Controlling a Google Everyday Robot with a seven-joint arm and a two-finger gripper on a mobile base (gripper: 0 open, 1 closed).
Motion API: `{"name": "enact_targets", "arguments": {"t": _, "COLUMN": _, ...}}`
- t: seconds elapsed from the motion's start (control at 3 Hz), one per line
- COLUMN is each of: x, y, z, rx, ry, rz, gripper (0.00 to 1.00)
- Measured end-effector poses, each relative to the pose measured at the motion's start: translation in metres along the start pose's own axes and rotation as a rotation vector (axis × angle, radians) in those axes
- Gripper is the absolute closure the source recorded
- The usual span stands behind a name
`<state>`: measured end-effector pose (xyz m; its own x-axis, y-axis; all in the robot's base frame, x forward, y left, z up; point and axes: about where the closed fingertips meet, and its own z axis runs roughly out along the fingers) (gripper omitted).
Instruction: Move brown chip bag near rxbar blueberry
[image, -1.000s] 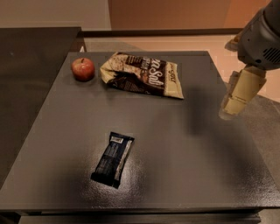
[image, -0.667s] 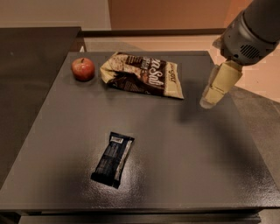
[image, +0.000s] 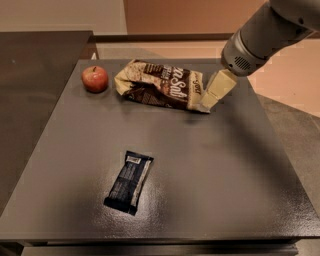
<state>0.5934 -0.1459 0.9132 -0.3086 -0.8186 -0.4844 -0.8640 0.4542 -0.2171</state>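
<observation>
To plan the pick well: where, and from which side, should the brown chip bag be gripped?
Probably the cream-tan end of the brown chip bag farthest from the red apple, approached from above. The bag lies flat and crinkled, so that edge offers a fold, and the gripper is right at that end.

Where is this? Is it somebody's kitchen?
Probably a robot test room or office snack spot, not clearly a kitchen. A plain dark table holds a brown chip bag, an apple and an rxbar blueberry. A robot arm's tool hangs by the bag.
</observation>
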Motion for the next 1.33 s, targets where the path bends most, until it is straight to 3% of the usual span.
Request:
{"name": "enact_targets", "arguments": {"t": 0.67, "x": -0.013, "y": -0.006, "z": 0.063, "rx": 0.005, "ry": -0.025, "rz": 0.107, "gripper": 0.00}}
{"name": "enact_targets", "arguments": {"t": 1.33, "x": -0.020, "y": 0.008, "z": 0.098, "rx": -0.051, "ry": -0.012, "rz": 0.170, "gripper": 0.00}}
